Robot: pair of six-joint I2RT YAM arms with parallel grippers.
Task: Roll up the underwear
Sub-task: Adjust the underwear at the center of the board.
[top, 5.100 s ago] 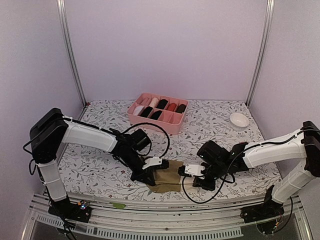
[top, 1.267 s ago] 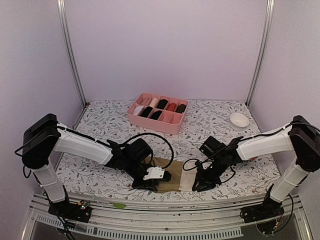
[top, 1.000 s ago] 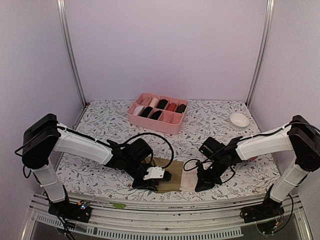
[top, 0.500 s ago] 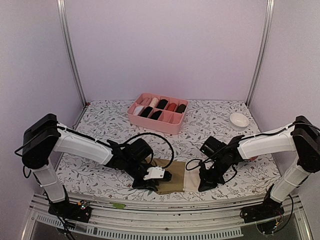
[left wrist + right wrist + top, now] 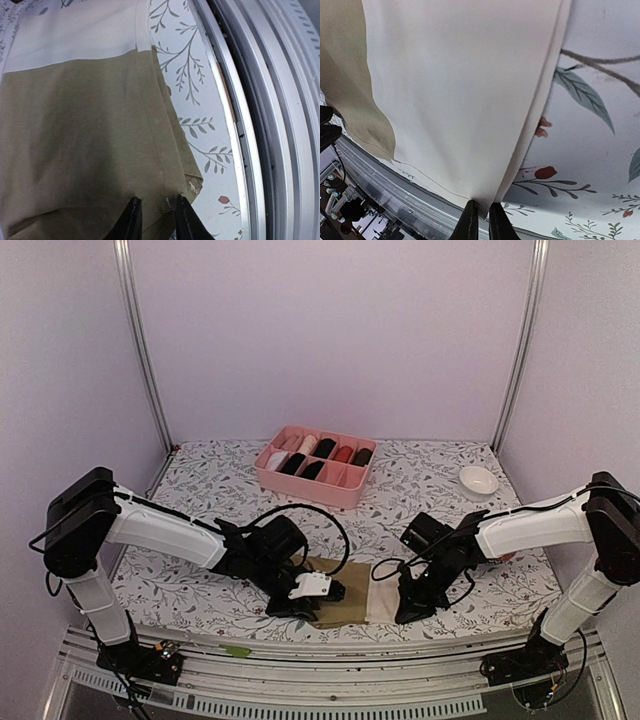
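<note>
The right hand pinches the underwear [image 5: 348, 587], which lies flat at the near edge of the worktop [image 5: 440, 490]. The left hand [image 5: 156, 201] is part open at its olive end and the right hand [image 5: 481, 205] grips its cream waistband [image 5: 460, 90]. The right pinch holds very little cloth, so I think it may slip out when rolling starts.

A bench [image 5: 420, 480] covered in white cloth printed with leafy sprigs and small red flowers fills the enclosure. Plain pale lilac panels close it in: a back wall [image 5: 330, 340] and one wall on each side. Aluminium posts [image 5: 140, 350] stand in the rear corners. A ribbed metal rail [image 5: 350, 685] runs along the near edge. The light is soft and even, possibly tinted lilac.
</note>
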